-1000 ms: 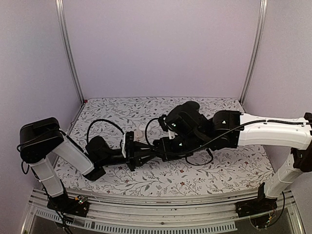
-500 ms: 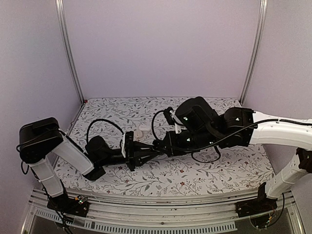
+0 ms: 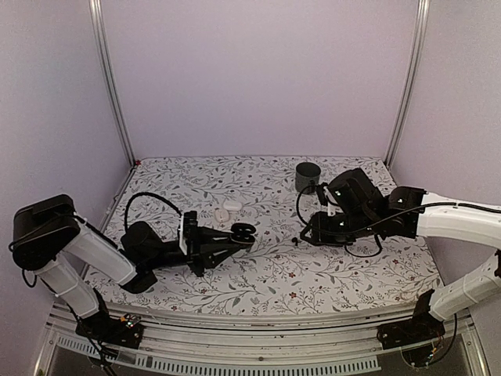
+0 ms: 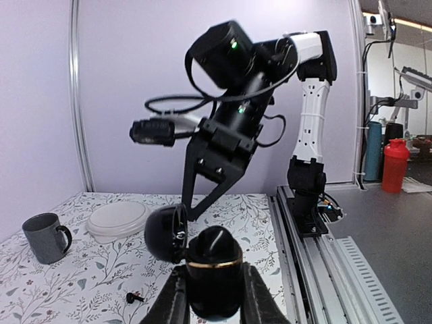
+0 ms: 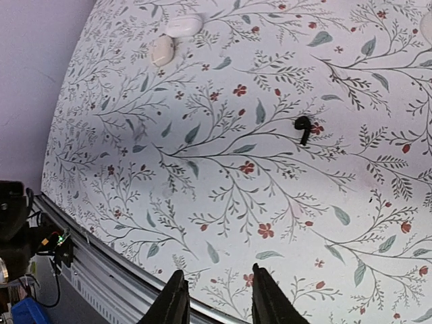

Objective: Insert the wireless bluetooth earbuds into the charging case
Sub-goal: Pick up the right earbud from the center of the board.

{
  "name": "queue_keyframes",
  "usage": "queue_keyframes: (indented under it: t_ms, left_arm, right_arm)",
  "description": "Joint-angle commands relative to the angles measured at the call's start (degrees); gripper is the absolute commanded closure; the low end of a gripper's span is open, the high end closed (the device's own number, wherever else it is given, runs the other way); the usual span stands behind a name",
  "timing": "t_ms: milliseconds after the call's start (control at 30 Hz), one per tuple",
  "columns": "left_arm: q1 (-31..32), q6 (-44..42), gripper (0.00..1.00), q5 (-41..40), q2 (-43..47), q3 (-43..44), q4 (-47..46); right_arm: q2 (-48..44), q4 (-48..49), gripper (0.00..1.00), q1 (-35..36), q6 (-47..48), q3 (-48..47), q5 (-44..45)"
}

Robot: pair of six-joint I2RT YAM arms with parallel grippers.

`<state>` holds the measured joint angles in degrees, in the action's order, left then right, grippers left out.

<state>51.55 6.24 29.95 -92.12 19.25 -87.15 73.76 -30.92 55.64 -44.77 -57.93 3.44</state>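
Two arms reach low over the floral-print desk (image 3: 258, 282). The left gripper (image 3: 241, 234), its arm laid nearly flat, clamps the black charging case (image 3: 245, 232). The right gripper (image 5: 216, 300) hovers right of the case, fingers parted around nothing. One black earbud (image 5: 302, 128) lies on the desk between case and right gripper. The left wrist view shows the case's swung-open lid and gold rim. A grey mug (image 3: 308, 176) stands beyond the case, and lilac walls enclose the desk.

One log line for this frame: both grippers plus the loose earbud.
left gripper: shut on open black case | right gripper: open, empty | black earbud: loose on table, not in case
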Motion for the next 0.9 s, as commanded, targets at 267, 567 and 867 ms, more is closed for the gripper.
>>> queue_keyframes:
  t_ms: [267, 567, 867]
  left_arm:
    - [0.02, 0.53, 1.0, -5.9, 9.09, -7.58, -10.2]
    - [0.44, 0.35, 1.0, -7.41, 10.42, -9.08, -10.27]
    - [0.53, 0.53, 1.0, -7.84, 10.54, -9.43, -11.15]
  right_arm:
    - [21.81, 11.23, 0.61, -12.22, 14.2, -1.92, -1.97]
    - [33.01, 6.81, 0.65, -12.64, 18.4, -10.76, 2.55]
    - [38.17, 4.9, 0.68, -12.26, 21.15, -15.45, 3.95]
